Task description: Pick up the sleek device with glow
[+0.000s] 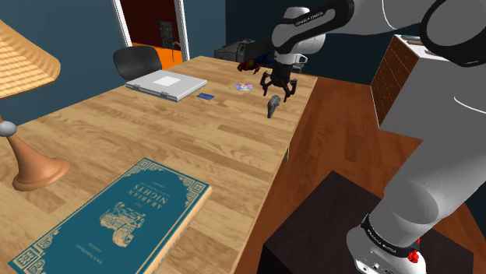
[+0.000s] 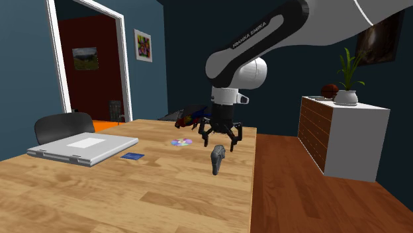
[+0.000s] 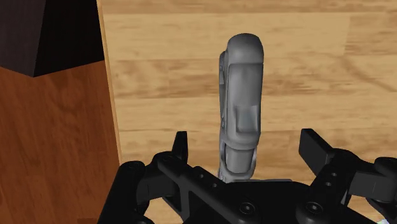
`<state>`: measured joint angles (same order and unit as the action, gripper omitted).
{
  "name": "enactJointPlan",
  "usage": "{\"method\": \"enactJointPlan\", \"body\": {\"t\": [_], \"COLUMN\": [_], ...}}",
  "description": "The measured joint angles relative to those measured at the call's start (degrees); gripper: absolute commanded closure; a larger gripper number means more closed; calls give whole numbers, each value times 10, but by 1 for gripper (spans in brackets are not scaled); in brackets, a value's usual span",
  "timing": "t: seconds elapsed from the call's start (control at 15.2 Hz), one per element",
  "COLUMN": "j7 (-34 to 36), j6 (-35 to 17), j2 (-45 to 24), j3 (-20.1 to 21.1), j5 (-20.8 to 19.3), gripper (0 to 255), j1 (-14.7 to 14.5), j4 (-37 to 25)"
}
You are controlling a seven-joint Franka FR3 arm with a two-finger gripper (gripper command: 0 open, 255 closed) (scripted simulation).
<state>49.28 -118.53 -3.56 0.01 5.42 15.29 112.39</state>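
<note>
Plainly, by the shoulder view: hovering with the gripper [image 1: 279, 84] just above the grey device [image 1: 272, 106], standing on end near the wooden table's [image 1: 195, 140] edge. By the second exterior view: a gap between them. By the wrist view: fingers [image 3: 181, 145] spread apart, flanking the device, touching nothing.

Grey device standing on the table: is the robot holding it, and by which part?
Nothing is held. The gripper hangs just above the upright grey device, its jaws open and touching neither side.
</note>
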Motion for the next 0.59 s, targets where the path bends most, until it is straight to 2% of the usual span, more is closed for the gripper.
{"method": "enactJointPlan", "body": {"t": [0.2,0.26,0.59], "j7": [-1,-1,-2], "j6": [-22,-24,-25], "j2": [-5,-5,-5], "j3": [1,0,0], "j5": [1,1,1], "gripper": [0,255,255], "j1": [-1,0,0], "j4": [17,18,20]}}
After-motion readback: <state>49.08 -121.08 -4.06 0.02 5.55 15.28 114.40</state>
